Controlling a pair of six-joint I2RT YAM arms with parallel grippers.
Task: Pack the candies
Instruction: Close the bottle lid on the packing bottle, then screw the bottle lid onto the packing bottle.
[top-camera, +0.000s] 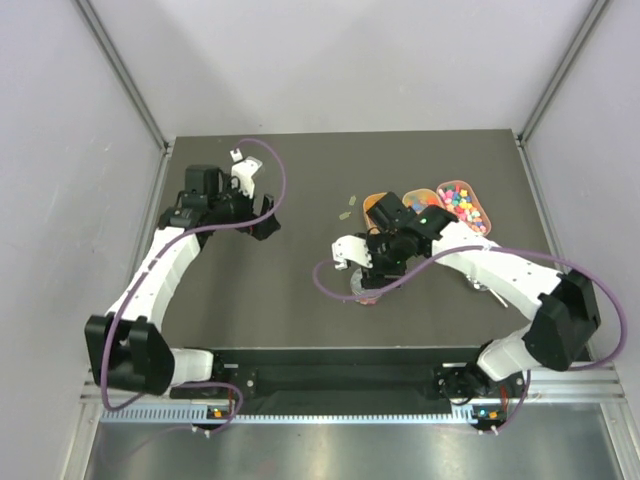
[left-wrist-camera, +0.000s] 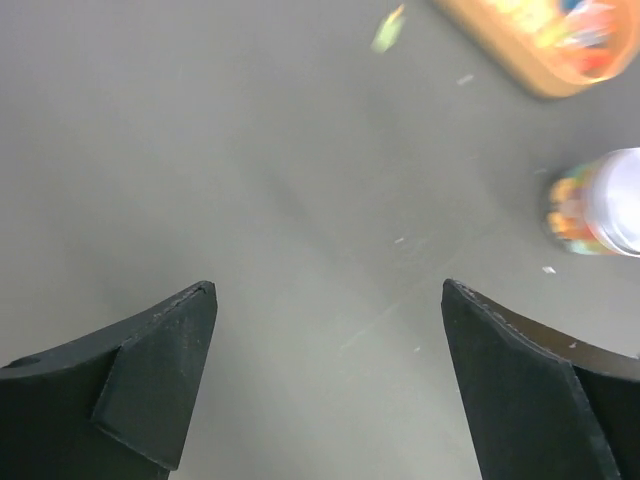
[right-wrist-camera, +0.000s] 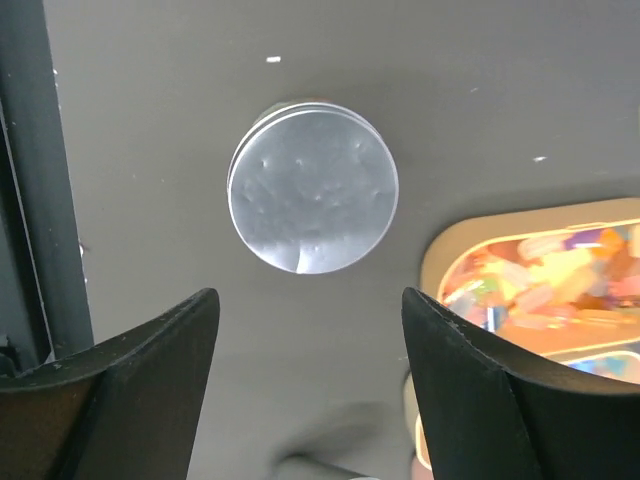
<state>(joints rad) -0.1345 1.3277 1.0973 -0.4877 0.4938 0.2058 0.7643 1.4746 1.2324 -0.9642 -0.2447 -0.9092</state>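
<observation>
The candies (top-camera: 463, 205) fill the rightmost orange oval tray (top-camera: 482, 222) at the back right. Blurred candies (right-wrist-camera: 545, 275) also show in a tray in the right wrist view. A small clear round dish (top-camera: 363, 288) with its lid (right-wrist-camera: 312, 187) on sits in front of the trays. From the side it shows coloured candies inside (left-wrist-camera: 568, 207). My right gripper (top-camera: 377, 268) is open and empty, hovering just beside and above the dish (right-wrist-camera: 308, 296). My left gripper (top-camera: 266, 216) is open and empty over bare table at the left (left-wrist-camera: 328, 287).
Two more orange trays (top-camera: 380, 206) (top-camera: 418, 201) stand left of the full one. Small green bits (top-camera: 347, 208) lie on the dark table left of them, one also in the left wrist view (left-wrist-camera: 388, 28). A small pale object (top-camera: 480, 286) lies by the right arm.
</observation>
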